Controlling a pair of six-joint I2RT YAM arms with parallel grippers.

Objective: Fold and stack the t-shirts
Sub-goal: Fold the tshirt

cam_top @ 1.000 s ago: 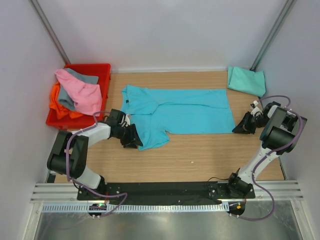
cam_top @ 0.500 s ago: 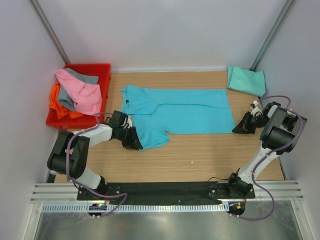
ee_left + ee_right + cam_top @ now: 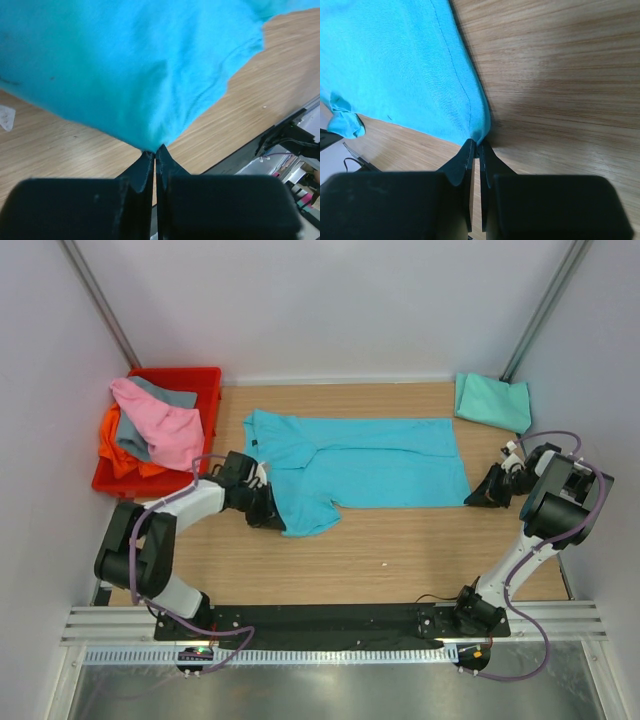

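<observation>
The turquoise t-shirt (image 3: 360, 465) lies across the middle of the worktop (image 3: 400, 550), its far side already folded in over the body, collar to the left, hem to the right, with its near sleeve splayed toward the arms. The left claw (image 3: 154, 151) is closed tight on the tip of that near sleeve, and the cloth narrows to a peak between its jaws. The right claw (image 3: 479, 146) is pinched shut on the near hem corner, gripping only the very edge of the seam.

Both holds look shallow. If either arm lifts or pulls sideways quickly, I judge the cloth could slide out of the pinch, more likely at the hem corner, where very little fabric sits between the jaws. A sleeve tip is also a poor handle for the body of the shirt: drawing on it may stretch the sleeve alone and leave a crooked, bunched fold. Uneven lifting between the two arms would skew the crease.

A folded mint-teal shirt (image 3: 492, 400) rests at the far right corner, and a pink shirt (image 3: 165, 425) drapes over the red crate (image 3: 208, 375) near the left arm. A wide swing could drag either one.
</observation>
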